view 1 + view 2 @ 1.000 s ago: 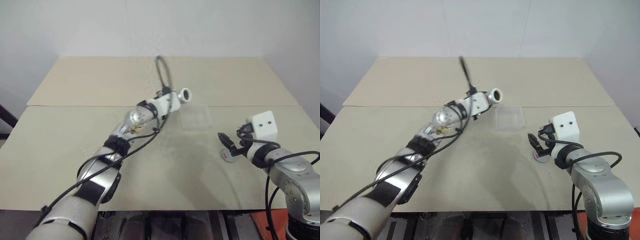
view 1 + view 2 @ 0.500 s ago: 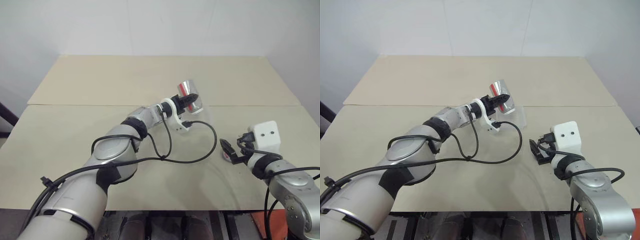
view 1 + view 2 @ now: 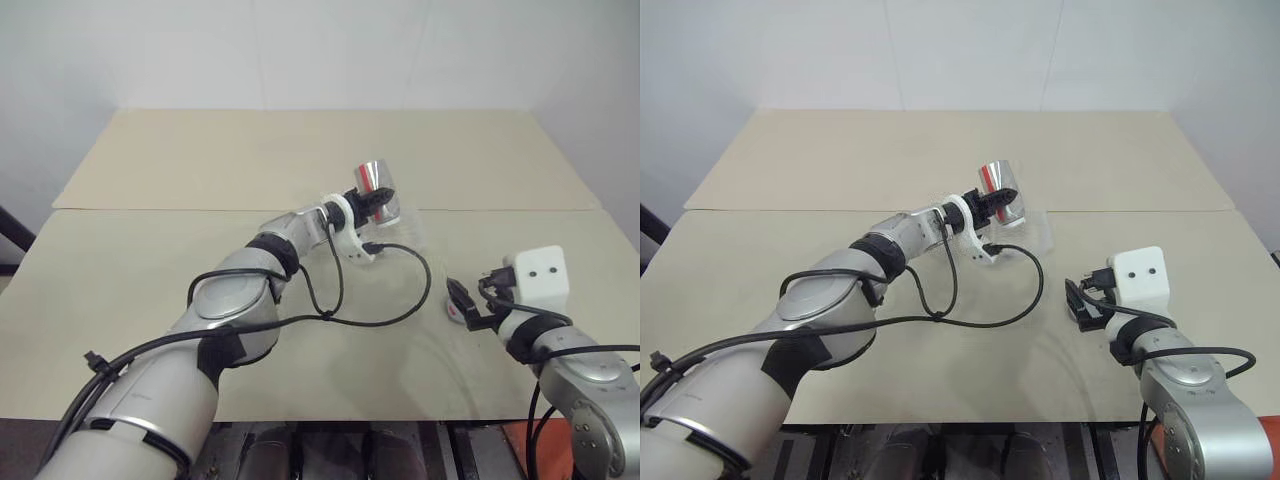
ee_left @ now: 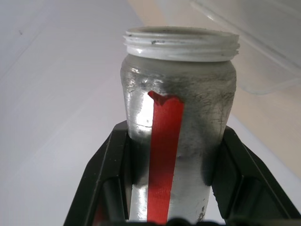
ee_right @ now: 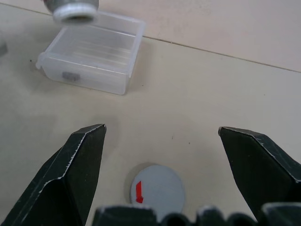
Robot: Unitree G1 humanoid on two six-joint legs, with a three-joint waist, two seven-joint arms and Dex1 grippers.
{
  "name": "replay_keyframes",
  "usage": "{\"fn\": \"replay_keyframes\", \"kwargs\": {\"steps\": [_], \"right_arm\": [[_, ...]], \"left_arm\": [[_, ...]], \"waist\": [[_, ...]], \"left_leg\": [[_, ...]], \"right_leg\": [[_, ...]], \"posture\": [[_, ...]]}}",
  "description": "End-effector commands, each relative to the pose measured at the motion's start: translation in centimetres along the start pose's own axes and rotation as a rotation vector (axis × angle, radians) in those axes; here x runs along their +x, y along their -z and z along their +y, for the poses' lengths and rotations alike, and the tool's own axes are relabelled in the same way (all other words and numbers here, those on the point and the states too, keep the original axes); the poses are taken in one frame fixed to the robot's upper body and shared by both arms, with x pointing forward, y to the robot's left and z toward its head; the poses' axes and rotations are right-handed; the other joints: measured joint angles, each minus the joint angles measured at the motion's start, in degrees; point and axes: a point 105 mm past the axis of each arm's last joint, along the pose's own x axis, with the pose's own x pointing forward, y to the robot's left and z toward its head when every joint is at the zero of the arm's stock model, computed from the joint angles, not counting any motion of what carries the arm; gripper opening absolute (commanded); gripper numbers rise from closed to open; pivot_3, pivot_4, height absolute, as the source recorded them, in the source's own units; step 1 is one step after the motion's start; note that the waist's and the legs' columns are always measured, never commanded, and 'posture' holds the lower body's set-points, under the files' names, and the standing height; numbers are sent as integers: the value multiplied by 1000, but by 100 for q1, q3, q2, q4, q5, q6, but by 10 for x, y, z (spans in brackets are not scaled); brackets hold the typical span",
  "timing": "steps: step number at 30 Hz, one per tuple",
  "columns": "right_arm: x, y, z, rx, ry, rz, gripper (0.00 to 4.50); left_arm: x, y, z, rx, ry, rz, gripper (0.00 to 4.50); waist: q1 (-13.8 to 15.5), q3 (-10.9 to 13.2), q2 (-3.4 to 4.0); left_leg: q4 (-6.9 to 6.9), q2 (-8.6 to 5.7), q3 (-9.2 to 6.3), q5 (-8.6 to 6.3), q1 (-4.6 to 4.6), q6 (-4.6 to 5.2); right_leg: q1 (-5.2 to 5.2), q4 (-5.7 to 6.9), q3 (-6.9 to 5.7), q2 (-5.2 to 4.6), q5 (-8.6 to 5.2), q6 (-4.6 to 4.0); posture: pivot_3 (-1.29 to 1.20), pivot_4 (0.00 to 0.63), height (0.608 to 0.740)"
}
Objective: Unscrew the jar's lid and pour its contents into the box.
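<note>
Left pincer [image 3: 378, 203] has rolled, tipping small silver-grey red-striped jar [image 3: 374, 190] over clear plastic square box [image 5: 91, 51]. Flat grey lid [image 5: 157, 191] off, on counter [image 3: 150, 270]; right pincer [image 5: 160, 141] released. Pour done.

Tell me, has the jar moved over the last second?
Yes. The left end effector has rolled the jar from lying sideways with its mouth toward the right arm to mouth down over the box, which lies where it did.

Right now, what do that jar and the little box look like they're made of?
The jar looks like shiny, scuffed metal or foil wrap, with a white threaded, plastic-looking rim and a red tape stripe. The box seems clear, slightly frosted plastic: the table shows through its walls.
</note>
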Motion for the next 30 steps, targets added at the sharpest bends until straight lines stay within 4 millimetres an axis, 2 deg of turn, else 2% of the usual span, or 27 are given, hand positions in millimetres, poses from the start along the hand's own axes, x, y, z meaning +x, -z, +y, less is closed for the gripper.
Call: {"fn": "replay_keyframes", "kwargs": {"steps": [1,3,5,6,9,10,13,15,18,20,22,24,30], "right_arm": [[-1,-9,0,-25,12,-39,4456],[0,-9,2,-27,1,-39,4456],[1,-10,4,-23,-13,-46,4456],[2,-11,4,-31,-20,-47,4456],[1,-13,6,-41,-39,-49,4456],[2,-13,7,-42,-49,-49,4456],[2,-14,11,-48,-83,-54,4456],[2,-17,16,-66,-125,-71,4456],[2,-17,19,-82,-156,-77,4456],[5,-16,21,-89,-174,-73,4456],[7,-16,22,-93,-186,-74,4456],[9,-15,21,-96,-190,-76,4456],[19,-21,27,-85,-216,-101,4456]], "left_arm": [[-1,21,2,-286,12,133,1867],[-4,28,-5,-560,32,212,1867],[-9,37,-14,-902,37,294,1867],[-12,43,-20,-1130,34,338,1867],[-23,57,-25,-1660,-59,333,1867],[-28,60,-24,-1781,-98,278,1867],[-42,64,-26,-1954,-155,153,1867],[-59,65,-37,-2159,-177,99,1867],[-84,59,-49,-2272,-230,114,1867],[-102,48,-53,-2331,-268,124,1867],[-114,39,-54,-2316,-271,153,1867],[-121,25,-53,-2250,-241,163,1867],[-129,3,-62,-2307,-244,247,1867]], "waist": [[-12,0,0],[-28,-1,1],[-54,-1,2],[-71,-2,3],[-102,-2,4],[-110,-3,5],[-133,-3,5],[-158,-4,7],[-223,-6,10],[-233,-6,10],[-228,-6,9],[-203,-6,9],[-127,-6,10]], "left_leg": [[0,0,0,0,0,0],[2,2,2,0,1,-1],[4,4,3,1,2,-1],[6,5,3,1,2,-2],[10,8,5,4,5,-6],[11,8,4,5,6,-7],[9,6,8,8,18,-11],[8,6,12,8,32,-12],[10,9,12,9,45,-12],[11,11,12,9,52,-14],[13,18,12,10,57,-15],[15,17,11,13,60,-18],[15,17,2,11,113,-12]], "right_leg": [[0,0,0,0,0,0],[-1,3,0,0,0,0],[-1,5,0,0,0,0],[-1,7,0,0,0,0],[-2,16,-1,0,0,-1],[-3,19,-3,0,0,-1],[2,28,-2,0,0,-1],[12,36,-1,0,0,-1],[15,49,6,0,0,-1],[18,56,8,0,0,-1],[21,60,14,0,1,-1],[26,62,14,0,1,-2],[97,41,15,0,2,-5]], "posture": [[0,150,740],[0,150,740],[0,150,740],[0,150,740],[0,150,740],[0,150,740],[0,150,740],[0,150,740],[0,150,740],[0,150,740],[0,150,740],[0,150,740],[0,150,740]]}}
